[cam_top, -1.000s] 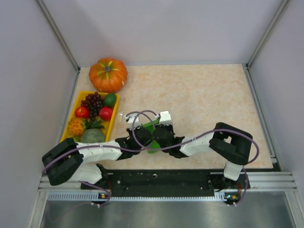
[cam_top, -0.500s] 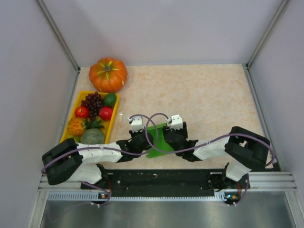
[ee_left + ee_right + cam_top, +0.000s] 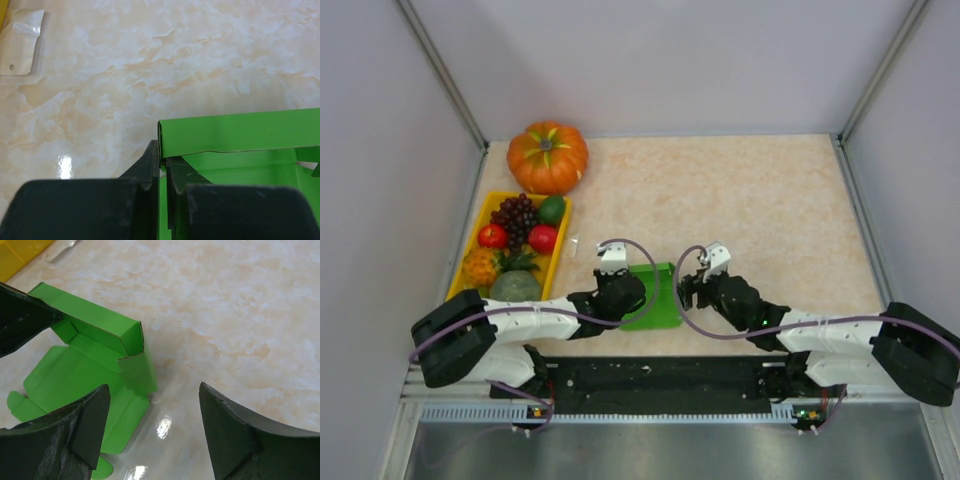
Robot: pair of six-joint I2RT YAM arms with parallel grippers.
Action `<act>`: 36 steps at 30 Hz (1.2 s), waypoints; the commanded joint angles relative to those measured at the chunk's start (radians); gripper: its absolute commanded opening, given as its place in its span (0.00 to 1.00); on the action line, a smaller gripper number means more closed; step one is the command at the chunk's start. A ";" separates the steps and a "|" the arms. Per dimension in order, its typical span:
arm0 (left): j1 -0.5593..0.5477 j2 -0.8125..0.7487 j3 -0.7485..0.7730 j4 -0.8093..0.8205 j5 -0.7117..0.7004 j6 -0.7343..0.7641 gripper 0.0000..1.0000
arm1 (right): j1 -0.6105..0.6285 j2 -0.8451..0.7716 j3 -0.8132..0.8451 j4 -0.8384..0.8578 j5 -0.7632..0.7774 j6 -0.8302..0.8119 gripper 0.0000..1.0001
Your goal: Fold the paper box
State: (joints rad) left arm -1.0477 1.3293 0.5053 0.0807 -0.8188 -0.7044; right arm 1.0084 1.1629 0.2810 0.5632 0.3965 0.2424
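The paper box (image 3: 658, 305), a bright green card sheet partly folded with raised walls, rests on the marble table near the front edge. My left gripper (image 3: 625, 291) is shut on the box's left wall; in the left wrist view the fingers (image 3: 161, 159) pinch the corner of the green wall (image 3: 235, 131). My right gripper (image 3: 691, 289) stands open just right of the box, holding nothing. In the right wrist view the box (image 3: 75, 371) lies left of and partly under the wide-apart right gripper (image 3: 152, 390), with one tab standing up at the box's near corner.
An orange pumpkin (image 3: 548, 156) sits at the back left. In front of it, a yellow tray (image 3: 563, 238) holds grapes, red and green fruit. A small clear plastic bag (image 3: 576, 243) lies between tray and box. Metal frame rails run along both table sides.
My right gripper has opened, let go of the box and drawn back to the right. The box has stayed in about the same place, turning only slightly. The left gripper stays shut.
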 commanded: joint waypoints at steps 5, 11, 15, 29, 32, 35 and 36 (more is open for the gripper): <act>0.002 -0.010 0.030 0.008 -0.025 0.060 0.00 | -0.047 0.007 0.033 -0.039 -0.116 -0.052 0.63; 0.002 -0.018 0.019 0.022 -0.008 0.078 0.00 | -0.185 0.046 -0.017 0.130 -0.339 -0.034 0.42; 0.002 -0.013 0.015 0.042 0.001 0.091 0.00 | -0.186 0.203 0.070 0.098 -0.507 -0.167 0.46; 0.002 -0.018 0.004 0.060 0.017 0.106 0.00 | -0.177 0.276 0.153 0.171 -0.466 -0.219 0.27; 0.002 -0.016 -0.001 0.070 0.020 0.105 0.00 | -0.162 0.297 0.173 0.164 -0.481 -0.213 0.24; 0.002 -0.016 0.004 0.068 0.021 0.105 0.00 | -0.154 0.282 0.188 0.129 -0.597 -0.174 0.28; 0.002 -0.018 0.004 0.067 0.021 0.106 0.00 | -0.152 0.268 0.185 0.127 -0.628 -0.155 0.36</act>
State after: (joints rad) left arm -1.0420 1.3289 0.5045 0.1036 -0.8200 -0.6060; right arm 0.8349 1.4567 0.4076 0.6331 -0.0963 0.0380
